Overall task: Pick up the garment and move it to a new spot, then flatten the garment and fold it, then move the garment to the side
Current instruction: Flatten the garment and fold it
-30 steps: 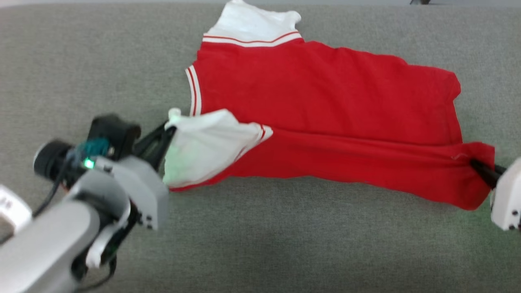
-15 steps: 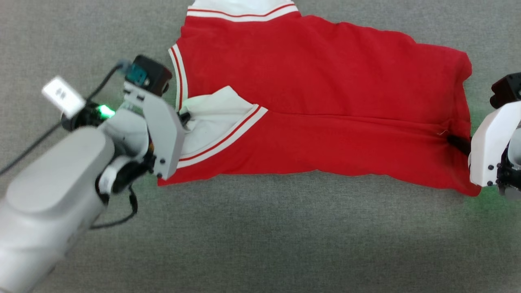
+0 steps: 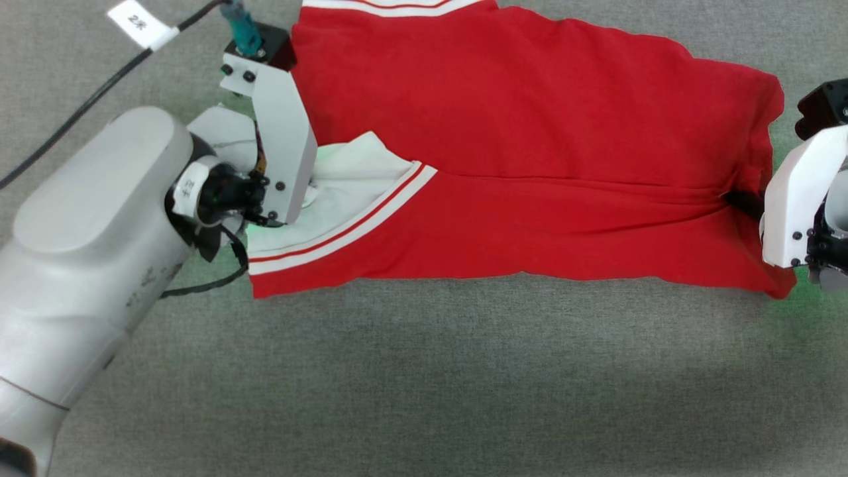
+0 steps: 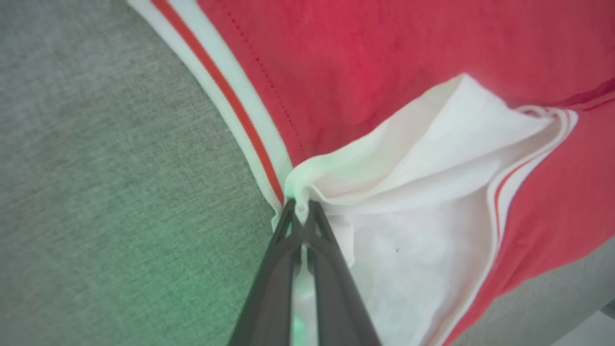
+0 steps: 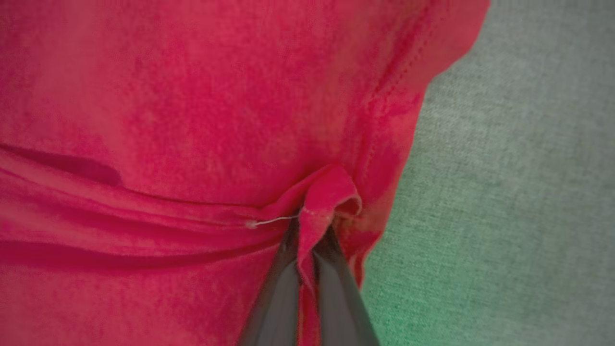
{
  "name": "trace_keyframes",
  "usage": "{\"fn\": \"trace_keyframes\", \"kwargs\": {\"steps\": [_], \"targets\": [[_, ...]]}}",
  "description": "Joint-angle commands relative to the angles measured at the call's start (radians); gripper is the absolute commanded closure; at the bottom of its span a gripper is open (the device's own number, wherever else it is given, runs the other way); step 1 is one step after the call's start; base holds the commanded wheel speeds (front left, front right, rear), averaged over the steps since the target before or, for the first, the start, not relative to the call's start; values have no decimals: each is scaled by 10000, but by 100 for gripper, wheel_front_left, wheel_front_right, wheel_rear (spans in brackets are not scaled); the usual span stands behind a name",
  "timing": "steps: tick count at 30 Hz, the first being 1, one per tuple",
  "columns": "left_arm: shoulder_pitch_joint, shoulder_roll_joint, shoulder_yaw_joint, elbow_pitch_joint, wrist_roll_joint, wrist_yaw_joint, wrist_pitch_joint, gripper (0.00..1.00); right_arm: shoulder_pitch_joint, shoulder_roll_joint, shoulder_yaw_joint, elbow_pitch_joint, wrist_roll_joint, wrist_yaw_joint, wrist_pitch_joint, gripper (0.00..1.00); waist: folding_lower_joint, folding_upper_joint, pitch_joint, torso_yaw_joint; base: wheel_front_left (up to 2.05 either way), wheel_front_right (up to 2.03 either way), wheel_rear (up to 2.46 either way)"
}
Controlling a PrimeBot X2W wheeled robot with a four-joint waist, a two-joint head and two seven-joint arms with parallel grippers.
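Observation:
The red garment (image 3: 530, 132) lies spread on the grey cloth surface, its near long edge folded over onto the body. A white sleeve with red stripes (image 3: 351, 199) lies on top at the left. My left gripper (image 4: 301, 207) is shut on the tip of that white sleeve (image 4: 432, 144); in the head view its fingertips are hidden under the wrist bracket. Over at the right edge, my right gripper (image 5: 312, 226) is shut on a pinch of the red hem (image 5: 331, 192). In the head view the right gripper (image 3: 739, 200) sits at the garment's right edge.
The grey fabric surface (image 3: 424, 384) runs wide and bare in front of the garment. A black cable with a white tag (image 3: 136, 23) runs across the upper left. My left forearm (image 3: 86, 265) covers the lower left.
Both grippers have carried the near edge of the garment farther over its body, and the left one has swung in over the sleeve. The head camera has tilted, shifting the whole picture.

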Motion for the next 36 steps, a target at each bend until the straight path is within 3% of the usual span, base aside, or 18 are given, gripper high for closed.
{"fn": "trace_keyframes", "kwargs": {"steps": [1, 2, 3, 4, 12, 13, 14, 15, 19, 25, 28, 36], "targets": [[476, 120, -218, 388, 138, 61, -123, 66, 214, 342, 344, 497, -41, -15, -37, 100, 0, 0, -24, 30, 0, 0, 0], [394, 105, -159, 339, 196, -10, -297, 50, 165, 327, 447, 631, -134, -15, -48, 100, 0, 0, -44, 53, 0, 0, 0], [299, 98, -53, 316, 238, -11, -540, 6, 148, 323, 522, 769, -166, -17, -95, 100, 0, 0, -75, 91, 0, 0, 0], [233, 64, 71, 304, 206, 6, -738, 0, 129, 341, 527, 938, -142, -17, -129, 100, 0, 0, -117, 138, 0, 0, 0], [-74, 243, 325, 55, 563, -154, -1787, 0, 231, 575, 742, 2346, -283, -17, -190, 100, 0, 0, -735, 487, 0, 0, 0], [-17, 261, 355, 10, 583, -168, -1912, 0, 249, 570, 794, 2476, -362, -15, -268, 66, 0, 0, -840, 522, 0, 0, 0], [23, 301, 383, -23, 671, -81, -2080, 0, 270, 562, 830, 2613, -420, -15, -332, 9, 0, 0, -941, 555, 0, 0, 0], [68, 342, 375, -66, 799, -12, -2283, 0, 312, 572, 867, 2753, -461, -15, -389, 0, 0, 0, -1048, 589, 0, 0, 0], [549, 367, 472, -464, 783, -210, -3156, 0, 462, 716, 956, 3049, -443, -6, -723, 0, 0, 0, -1571, 653, 0, 0, 0], [1581, 533, 590, -1139, 699, -312, -4318, 0, 565, 408, 1032, 2707, -312, -4, -1608, 0, 0, 0, -2312, 657, 0, 0, 0], [2282, 693, 590, -1638, 731, -314, -5016, 0, 689, 46, 1153, 2050, -438, -6, -2615, 0, 0, 0, -2720, 625, 0, 0, 0], [4113, 1288, 987, -2773, 598, 170, -6857, 0, 2119, -658, 790, 155, -1071, -14, -6031, 0, 0, 0, -3405, 416, 0, 0, 0]]}}
